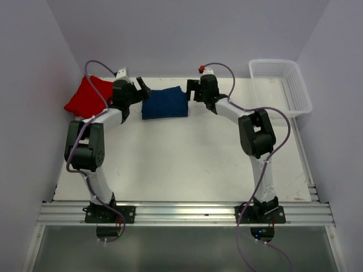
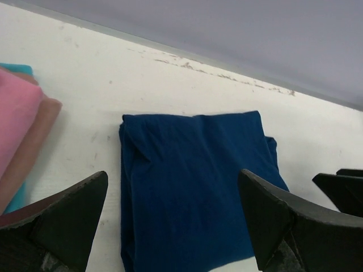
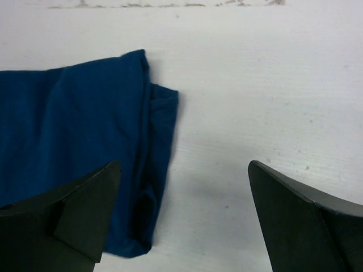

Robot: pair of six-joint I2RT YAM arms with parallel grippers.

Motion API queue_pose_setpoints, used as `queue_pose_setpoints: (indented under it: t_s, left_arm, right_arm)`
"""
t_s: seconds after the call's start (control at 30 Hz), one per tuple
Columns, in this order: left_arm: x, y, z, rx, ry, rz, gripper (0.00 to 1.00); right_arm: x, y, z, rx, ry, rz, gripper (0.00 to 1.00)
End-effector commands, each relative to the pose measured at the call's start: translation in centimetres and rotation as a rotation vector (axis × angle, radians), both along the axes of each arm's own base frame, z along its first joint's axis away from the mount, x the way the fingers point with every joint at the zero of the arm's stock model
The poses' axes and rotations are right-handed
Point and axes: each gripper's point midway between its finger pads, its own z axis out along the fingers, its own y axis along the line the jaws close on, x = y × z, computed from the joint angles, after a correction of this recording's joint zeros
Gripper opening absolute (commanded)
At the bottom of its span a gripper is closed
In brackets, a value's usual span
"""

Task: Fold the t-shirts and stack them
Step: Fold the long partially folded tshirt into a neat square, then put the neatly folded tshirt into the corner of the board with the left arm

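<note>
A: Handling on the navy tee [image 1: 164, 102]?
B: Judging soft, light, limp. Not fragile, not slippery on the table [image 1: 187, 164]. Likely to sag and spill open if pinched at one corner.
A: Where to grab?
B: Best at the two short ends, pinching through all layers. One end just ahead of the left gripper [image 1: 142, 90], the other just ahead of the right gripper [image 1: 191, 89]. Could also slide a finger under the folded edge.
A: Tool state?
B: Both spread wide, clamped on nothing. From the left wrist, seeing cloth below and ahead, spanning the gap between the fingers [image 2: 62, 221]. From the right wrist, only the tee's end by one finger, table under the rest of the gap.
A: Touching cloth?
B: Cannot tell. Looks like hovering just over.
A: Look of it?
B: Deep navy, folded to a rough rectangle, several layers, uneven edges. Lower layer poking out at the end nearest the right gripper. Soft creases on top, no print showing.
A: Other tees?
B: Red tee [image 1: 88, 96], folded, just outboard of the left gripper, apart from navy. Pink tee [image 2: 17, 113] and teal tee [image 2: 17, 69] peeking in on that same outboard side. Guessing one pile with red, not sure.
A: Basket [image 1: 281, 85]?
B: Well off, beyond the right gripper.
</note>
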Motion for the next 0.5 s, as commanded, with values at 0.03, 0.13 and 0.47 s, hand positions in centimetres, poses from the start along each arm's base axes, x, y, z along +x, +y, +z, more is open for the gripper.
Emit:
queue_pose_setpoints:
  t_s: [0.03,0.13,0.47]
  left_arm:
    - [-1.5,-2.6,-0.9,-0.024,-0.007,-0.162,1.00]
    - [-1.6,-4.1,-2.3,-0.063,0.015,-0.245,1.00]
    - [-1.2,-8.7,-5.7,-0.253,0.106,-0.455,1.00]
  right_arm:
    - [-1.0,2.4,10.1,0.115,-0.219,0.097,0.99]
    - [-1.9,3.5,9.3,0.124,-0.168,0.189,0.91]
    - [-2.9,9.8,2.4,0.320,0.208,0.370,0.00]
